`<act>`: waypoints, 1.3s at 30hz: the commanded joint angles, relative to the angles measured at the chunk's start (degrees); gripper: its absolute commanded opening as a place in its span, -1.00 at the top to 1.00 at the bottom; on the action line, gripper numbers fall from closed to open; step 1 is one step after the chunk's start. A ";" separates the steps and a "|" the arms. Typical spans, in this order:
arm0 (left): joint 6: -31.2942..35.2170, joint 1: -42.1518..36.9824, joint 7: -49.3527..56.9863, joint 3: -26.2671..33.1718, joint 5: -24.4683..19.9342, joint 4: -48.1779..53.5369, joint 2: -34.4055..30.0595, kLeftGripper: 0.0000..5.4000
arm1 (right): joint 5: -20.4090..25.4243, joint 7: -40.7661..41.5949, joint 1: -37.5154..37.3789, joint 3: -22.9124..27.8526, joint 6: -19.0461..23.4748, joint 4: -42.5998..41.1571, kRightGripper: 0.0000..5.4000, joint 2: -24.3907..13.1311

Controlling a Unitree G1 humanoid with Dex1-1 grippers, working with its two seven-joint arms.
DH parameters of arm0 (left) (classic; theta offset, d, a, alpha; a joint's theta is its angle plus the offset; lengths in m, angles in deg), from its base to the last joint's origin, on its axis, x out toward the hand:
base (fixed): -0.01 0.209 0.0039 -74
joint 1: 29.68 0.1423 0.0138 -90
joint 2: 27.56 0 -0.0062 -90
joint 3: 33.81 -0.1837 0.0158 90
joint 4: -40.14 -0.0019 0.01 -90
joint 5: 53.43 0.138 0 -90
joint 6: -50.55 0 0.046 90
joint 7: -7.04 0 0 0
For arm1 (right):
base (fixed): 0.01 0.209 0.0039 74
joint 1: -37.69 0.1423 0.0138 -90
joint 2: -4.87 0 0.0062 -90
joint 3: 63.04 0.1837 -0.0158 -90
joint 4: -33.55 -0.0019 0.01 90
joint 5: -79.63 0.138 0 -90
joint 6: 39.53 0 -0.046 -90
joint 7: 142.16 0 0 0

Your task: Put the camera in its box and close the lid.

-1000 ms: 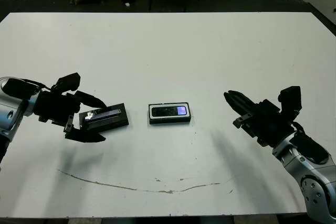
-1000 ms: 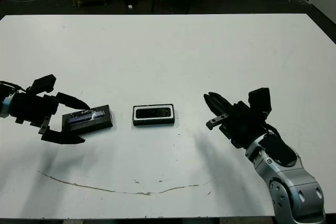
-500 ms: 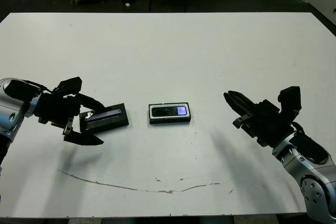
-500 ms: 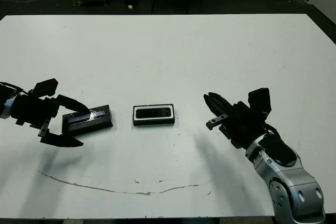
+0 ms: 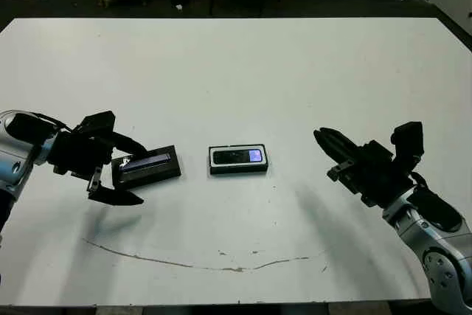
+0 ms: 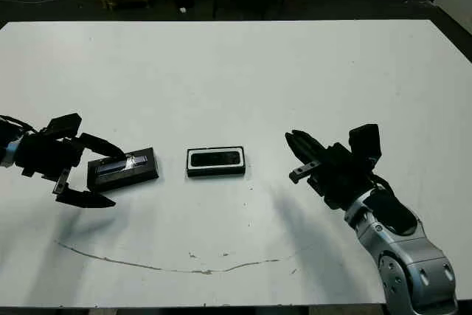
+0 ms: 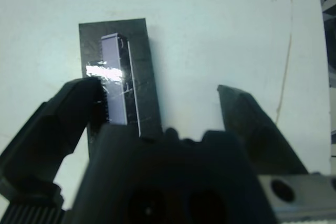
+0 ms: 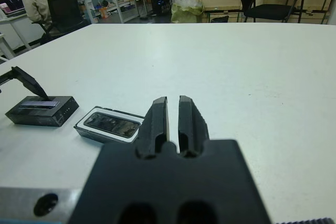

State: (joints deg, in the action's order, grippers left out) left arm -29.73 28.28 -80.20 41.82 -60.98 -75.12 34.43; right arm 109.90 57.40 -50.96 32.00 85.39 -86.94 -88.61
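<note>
The camera (image 5: 237, 156) lies inside the box (image 5: 238, 169) at mid-table, screen up. The lid (image 5: 146, 165) lies flat to its left, apart from it. The left gripper (image 5: 123, 171) stands spread wide around the lid's near end, drawn back slightly from before. The right gripper (image 5: 329, 149) hovers pressed together, empty, well right of the box
</note>
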 commanded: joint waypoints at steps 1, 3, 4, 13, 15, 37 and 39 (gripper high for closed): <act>4.19 2.39 2.60 -1.80 3.22 0.82 -0.84 -0.85 | 0.05 0.36 -0.52 0.17 0.60 0.28 1.00 -0.69; 5.35 3.13 3.84 -1.63 3.11 2.06 -0.95 -0.68 | -0.01 0.47 -0.45 0.14 0.36 0.44 1.00 -0.65; 5.48 3.52 4.38 -1.48 2.98 2.50 -0.98 -0.60 | 0.01 0.47 -0.39 0.14 0.41 0.49 1.00 -0.66; 10.99 4.79 5.96 -1.04 1.42 3.22 -0.79 0.19 | -0.85 0.50 -0.16 -0.08 0.57 0.02 1.00 -1.19; 12.39 4.82 6.14 -1.04 1.08 3.47 -0.78 0.37 | -0.44 0.59 -0.08 0.02 0.90 0.21 1.00 -0.99; 17.94 -3.36 3.75 2.63 -1.97 5.78 -2.32 0.99 | -1.28 -1.21 -1.74 -2.49 1.36 0.32 1.00 1.57; 17.68 -3.99 3.79 2.96 -2.30 6.52 -2.04 0.99 | -1.30 -1.63 -2.08 -2.67 1.63 0.15 1.00 1.93</act>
State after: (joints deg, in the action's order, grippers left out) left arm -12.44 24.70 -76.71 44.49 -63.22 -68.94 32.75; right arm 108.52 56.68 -52.05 29.47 85.60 -86.78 -86.83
